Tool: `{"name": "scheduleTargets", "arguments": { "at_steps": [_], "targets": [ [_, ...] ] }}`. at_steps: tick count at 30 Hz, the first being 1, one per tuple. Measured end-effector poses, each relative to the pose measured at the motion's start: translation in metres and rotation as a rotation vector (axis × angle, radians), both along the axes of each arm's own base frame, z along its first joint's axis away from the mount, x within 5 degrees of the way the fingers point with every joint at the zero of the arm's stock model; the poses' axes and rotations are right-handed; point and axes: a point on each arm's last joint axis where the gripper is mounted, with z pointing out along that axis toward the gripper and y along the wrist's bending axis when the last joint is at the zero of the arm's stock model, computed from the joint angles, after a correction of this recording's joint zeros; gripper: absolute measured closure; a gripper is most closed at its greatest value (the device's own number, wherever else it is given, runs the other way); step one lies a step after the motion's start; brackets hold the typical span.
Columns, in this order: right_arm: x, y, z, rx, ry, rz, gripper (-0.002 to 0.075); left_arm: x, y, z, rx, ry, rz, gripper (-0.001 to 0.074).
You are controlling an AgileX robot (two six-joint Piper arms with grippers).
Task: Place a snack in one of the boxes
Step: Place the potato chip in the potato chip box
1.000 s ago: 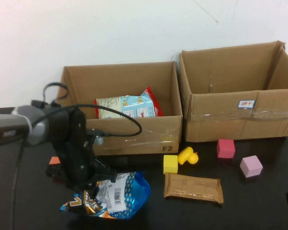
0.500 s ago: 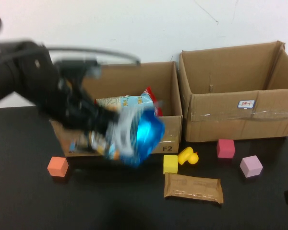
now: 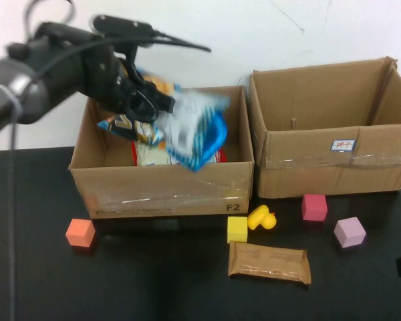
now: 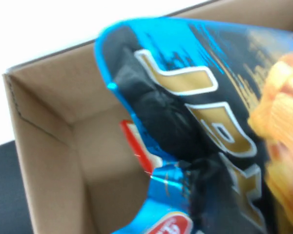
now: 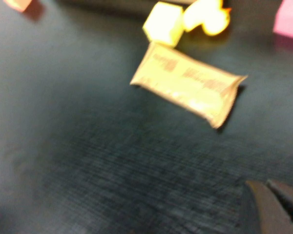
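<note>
We release chip bag (image 3: 187,130) from opening left gripper (image 3: 144,107) jaws, hanging above left box (image 3: 160,194). Bag light, crinkly, slippery, puffed; edge grip best. Right gripper (image 5: 278,204) low over table (image 5: 88,161), jaws closed, empty.

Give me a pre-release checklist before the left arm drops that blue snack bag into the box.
1. Bag being released: the left gripper is opening to let go of the blue snack bag. Ok.
2. Bag over the box: it hangs above the opening of the left cardboard box. Ok.
3. Bag clear of the rim: the high view shows it above the walls. Ok.
4. Room inside: another snack packet already lies in the box; the left wrist view shows bare floor beside it. Probably ok.
5. Right gripper out of the way: low over the table near the brown bar, far from the box. Ok.
6. Right gripper free: shut, holding nothing. Ok.
</note>
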Motion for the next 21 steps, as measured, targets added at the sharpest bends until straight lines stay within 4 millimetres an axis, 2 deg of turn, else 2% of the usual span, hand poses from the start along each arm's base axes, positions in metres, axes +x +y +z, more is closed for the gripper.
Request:
{"name": "scheduleTargets", "arguments": {
  "at_steps": [3, 5, 6, 8, 11, 15, 16, 18, 21],
  "targets": [
    [0.004, -0.002, 0.000, -0.004, -0.018, -0.044, 0.0727, 0.018, -0.001, -0.019, 0.073, -0.004, 0.005, 0.0261],
    [0.007, -0.004, -0.002, 0.011, -0.003, -0.091, 0.0727, 0.026, 0.000, -0.026, 0.125, 0.003, 0.007, 0.0157],
    [0.009, -0.004, -0.004, 0.017, 0.007, -0.108, 0.0727, 0.028, 0.001, -0.028, 0.149, 0.012, 0.012, 0.0129],
    [0.014, -0.004, -0.009, 0.018, 0.030, -0.120, 0.0727, 0.030, 0.003, -0.024, 0.176, 0.024, 0.037, 0.0128],
    [0.019, -0.003, -0.018, 0.016, 0.065, -0.110, 0.0723, 0.029, 0.007, -0.007, 0.182, 0.019, 0.091, 0.0239],
    [0.028, 0.008, -0.030, -0.004, 0.084, 0.000, 0.0659, 0.016, 0.012, 0.020, 0.175, 0.025, 0.098, 0.0538],
    [0.030, 0.013, -0.032, -0.013, 0.082, 0.045, 0.0625, 0.011, 0.011, 0.027, 0.163, 0.034, 0.075, 0.0605],
    [0.036, 0.024, -0.036, -0.040, 0.068, 0.131, 0.0543, 0.000, 0.009, 0.041, 0.132, 0.053, 0.022, 0.0674],
    [0.046, 0.041, -0.041, -0.113, 0.011, 0.264, 0.0368, -0.016, 0.006, 0.059, 0.073, 0.081, -0.040, 0.0719]
  ]
}}
